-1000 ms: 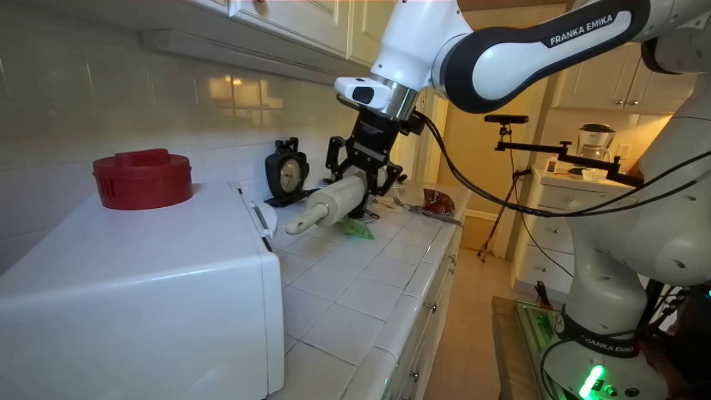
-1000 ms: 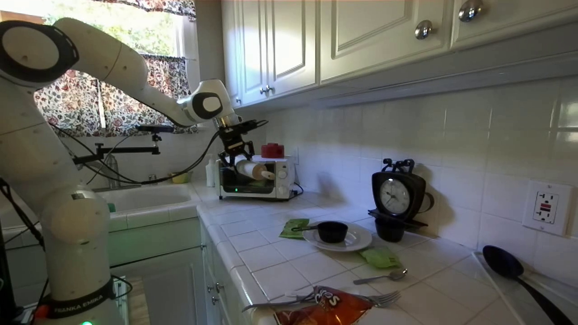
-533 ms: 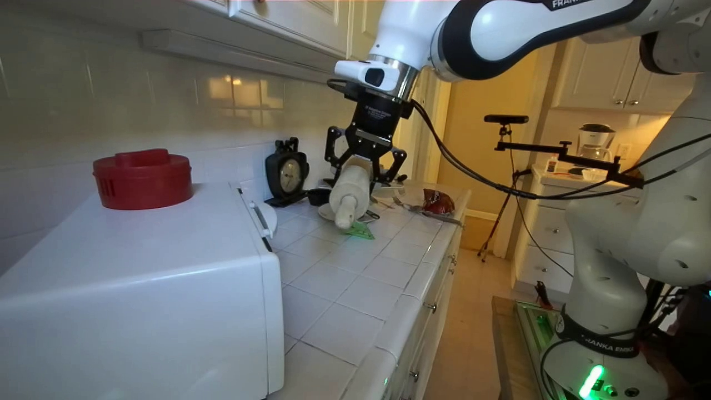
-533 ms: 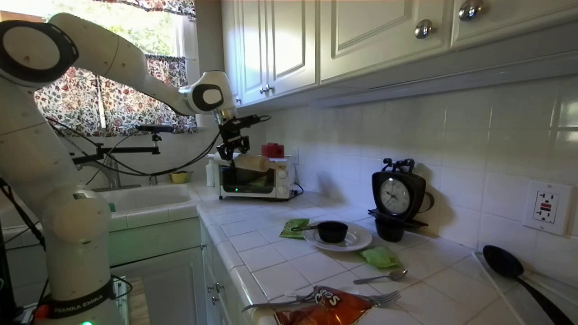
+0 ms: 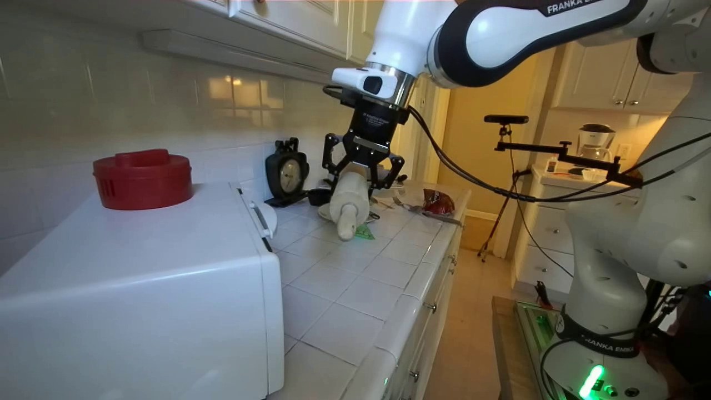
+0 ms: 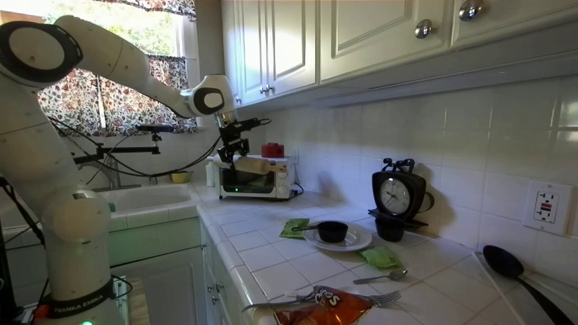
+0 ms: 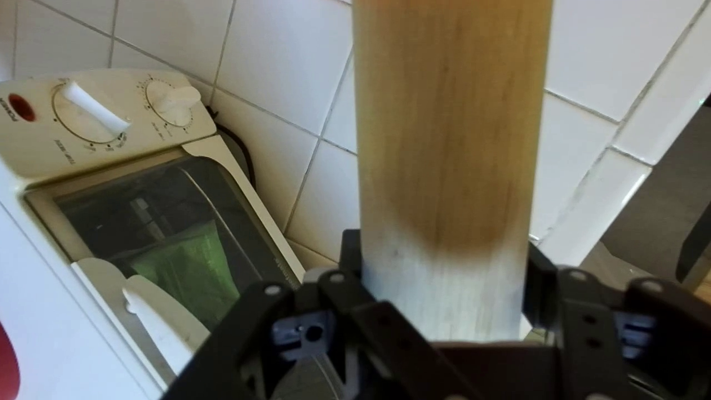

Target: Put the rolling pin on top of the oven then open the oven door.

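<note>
The rolling pin (image 5: 351, 203), pale wood with narrow handles, hangs in the air with my gripper (image 7: 441, 266) shut around its thick body. Both fingers press on its sides in the wrist view. In an exterior view the pin (image 6: 255, 165) crosses in front of the upper part of the oven (image 6: 283, 192). From the opposite side, a gap shows between the pin and the white oven (image 5: 166, 266), above the counter. The oven door (image 7: 261, 244) is closed, with a greenish packet seen through its glass. Its white handle (image 7: 161, 322) is at the lower left there.
A red lidded container (image 5: 141, 180) stands on the oven's flat top towards the wall. Further along the tiled counter are a black clock (image 6: 393, 196), a white plate (image 6: 359, 239) with a small black pan, cutlery and a chip bag (image 6: 332, 307). Cabinets (image 6: 384, 40) overhang the counter.
The rolling pin has turned, its near handle swinging away from the oven door. The gripper rose with it, then sank slightly in the last half second. The grip is unchanged.
</note>
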